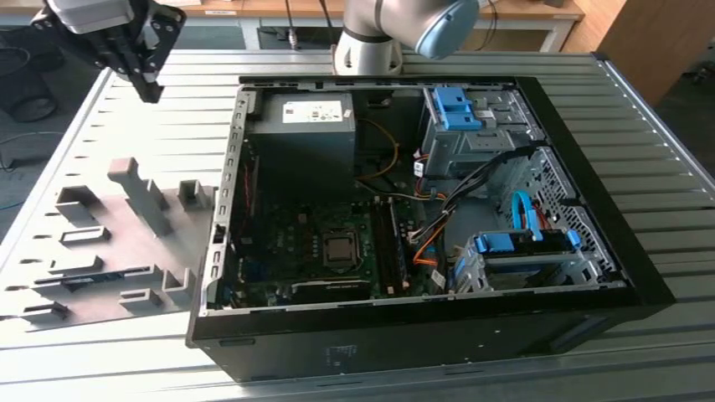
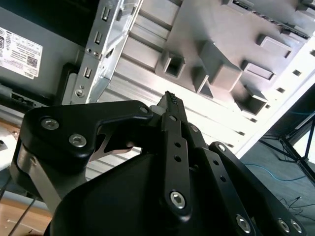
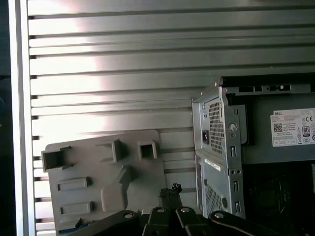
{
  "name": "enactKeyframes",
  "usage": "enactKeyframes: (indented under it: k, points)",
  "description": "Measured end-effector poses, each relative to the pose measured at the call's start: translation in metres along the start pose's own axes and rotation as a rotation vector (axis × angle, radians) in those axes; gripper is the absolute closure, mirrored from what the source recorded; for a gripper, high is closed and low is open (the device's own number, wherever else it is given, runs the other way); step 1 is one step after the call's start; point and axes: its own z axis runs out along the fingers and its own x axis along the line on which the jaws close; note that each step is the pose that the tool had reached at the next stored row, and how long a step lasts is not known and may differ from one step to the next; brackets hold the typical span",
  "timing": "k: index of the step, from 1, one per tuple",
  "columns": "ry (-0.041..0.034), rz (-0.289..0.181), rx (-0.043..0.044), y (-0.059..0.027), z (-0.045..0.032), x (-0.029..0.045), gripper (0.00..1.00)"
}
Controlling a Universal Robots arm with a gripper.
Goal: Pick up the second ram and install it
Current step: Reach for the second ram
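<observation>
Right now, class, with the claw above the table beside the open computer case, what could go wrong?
The claw is shut, so a descent could jab rather than grasp. On the grey fixture, tall blocks could be struck. Loose cables beside the memory slots might snag an insertion.

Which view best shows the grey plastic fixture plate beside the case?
The exterior view: nearly the whole grey plastic fixture plate shows, unobstructed. The first wrist view shows most of it; the second wrist view, part beyond the gripper.
</observation>
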Motion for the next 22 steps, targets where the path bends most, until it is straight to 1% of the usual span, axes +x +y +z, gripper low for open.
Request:
enactKeyframes:
  k: [13, 17, 22]
  points:
    - [-0.0002, 0.000, 0.0000, -0.0029, -0.0011, 0.0387, 0.90]
    - [-0.0002, 0.000, 0.0000, -0.0038, -0.0015, 0.0491, 0.90]
    - [-0.0003, 0.000, -0.0001, -0.0046, -0.0017, 0.0601, 0.90]
